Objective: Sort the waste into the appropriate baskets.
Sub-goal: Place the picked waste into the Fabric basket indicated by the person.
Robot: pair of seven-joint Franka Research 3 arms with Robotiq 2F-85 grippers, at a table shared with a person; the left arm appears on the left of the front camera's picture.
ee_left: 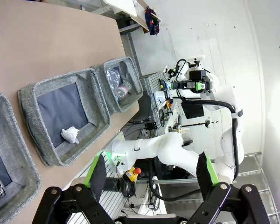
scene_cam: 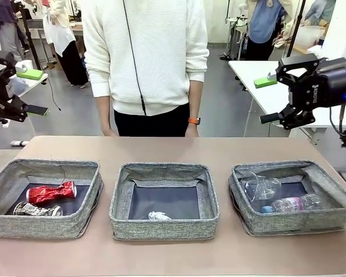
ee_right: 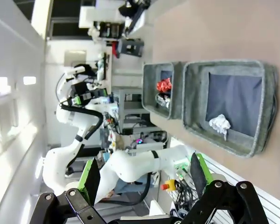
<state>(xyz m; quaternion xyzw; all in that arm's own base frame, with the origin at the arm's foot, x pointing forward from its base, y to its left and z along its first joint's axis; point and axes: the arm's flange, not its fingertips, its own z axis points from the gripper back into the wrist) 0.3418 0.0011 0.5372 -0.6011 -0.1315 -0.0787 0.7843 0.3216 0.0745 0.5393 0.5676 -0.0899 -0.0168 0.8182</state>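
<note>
Three grey woven baskets stand in a row on the table. The left basket [scene_cam: 40,226] holds a crushed red can [scene_cam: 51,193] and a crushed dark printed can [scene_cam: 37,210]. A crumpled white paper wad [scene_cam: 159,216] lies in the middle basket [scene_cam: 161,228]. In the right basket [scene_cam: 294,223] are a clear plastic cup [scene_cam: 260,186] and a clear bottle with a blue cap [scene_cam: 291,203]. My left gripper [scene_cam: 34,92] hangs open, high off the table's left side. My right gripper [scene_cam: 267,100] is open too, raised beyond the right basket. Nothing sits between either pair of fingers.
A person in a white sweater [scene_cam: 145,52] stands at the far edge, behind the middle basket. Bare brown table [scene_cam: 173,147] runs between the baskets and the person. In the left wrist view the paper wad [ee_left: 70,135] lies in the middle basket [ee_left: 91,91].
</note>
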